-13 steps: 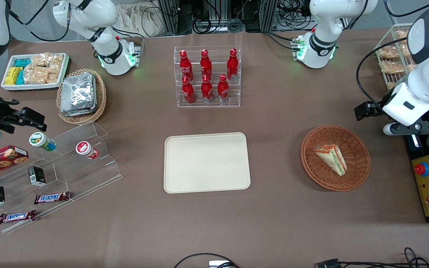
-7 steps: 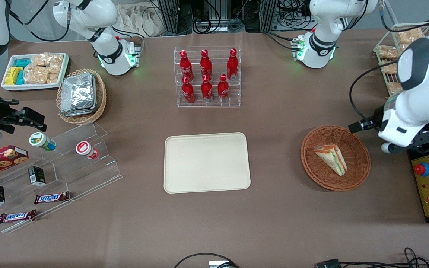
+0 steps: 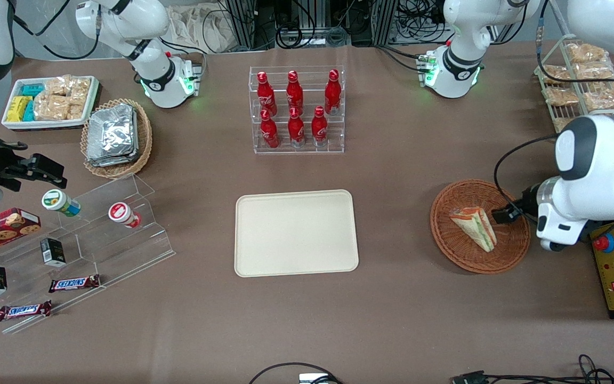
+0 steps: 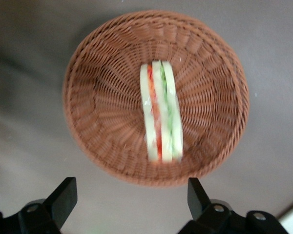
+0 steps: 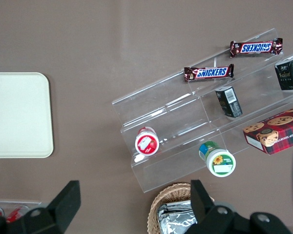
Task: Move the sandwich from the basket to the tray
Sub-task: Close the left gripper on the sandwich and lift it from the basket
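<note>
Brown table cloth [image 3: 403,298], sandwich [image 3: 475,228] in basket [image 3: 459,255] at frame right, gripper [image 4: 132,202] spread wide above it, cream tray [image 3: 296,233] at centre

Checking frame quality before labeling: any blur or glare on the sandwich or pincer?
Left wrist view: the sandwich is slightly smeared by motion blur, though the basket weave reads fine, and the open pincer fingers are dark silhouettes. Front view: the sandwich is sharp, with no glare on its wrap; the pincer hangs over the basket's rim, dark and low in contrast; the tray is evenly lit.
</note>
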### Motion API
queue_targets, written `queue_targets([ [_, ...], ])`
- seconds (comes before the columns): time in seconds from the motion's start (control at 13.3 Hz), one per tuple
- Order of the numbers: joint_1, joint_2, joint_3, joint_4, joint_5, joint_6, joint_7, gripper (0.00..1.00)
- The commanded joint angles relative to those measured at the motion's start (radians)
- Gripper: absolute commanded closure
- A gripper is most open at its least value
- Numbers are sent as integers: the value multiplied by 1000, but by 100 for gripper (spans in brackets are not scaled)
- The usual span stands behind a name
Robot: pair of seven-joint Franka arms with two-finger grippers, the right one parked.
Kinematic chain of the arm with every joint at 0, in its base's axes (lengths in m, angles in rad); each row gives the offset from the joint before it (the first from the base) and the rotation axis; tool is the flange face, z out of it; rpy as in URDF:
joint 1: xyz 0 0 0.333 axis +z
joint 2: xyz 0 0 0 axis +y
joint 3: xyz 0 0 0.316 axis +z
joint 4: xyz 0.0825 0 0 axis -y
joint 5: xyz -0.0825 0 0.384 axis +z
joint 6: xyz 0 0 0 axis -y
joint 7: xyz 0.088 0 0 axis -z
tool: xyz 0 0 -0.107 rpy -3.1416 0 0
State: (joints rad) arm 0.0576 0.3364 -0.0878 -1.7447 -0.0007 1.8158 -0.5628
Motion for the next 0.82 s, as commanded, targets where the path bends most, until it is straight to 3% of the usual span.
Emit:
queue_targets([
  [0.0, -2, 42, -4, -44, -16, 95, -48, 0],
  [0.3, -7, 119, -6, -87, -45, 222, -104, 0],
  [0.53, -12, 121, -7, -185, -45, 368, -112, 0],
  [0.75, -12, 131, -7, -210, -44, 408, -112, 1],
])
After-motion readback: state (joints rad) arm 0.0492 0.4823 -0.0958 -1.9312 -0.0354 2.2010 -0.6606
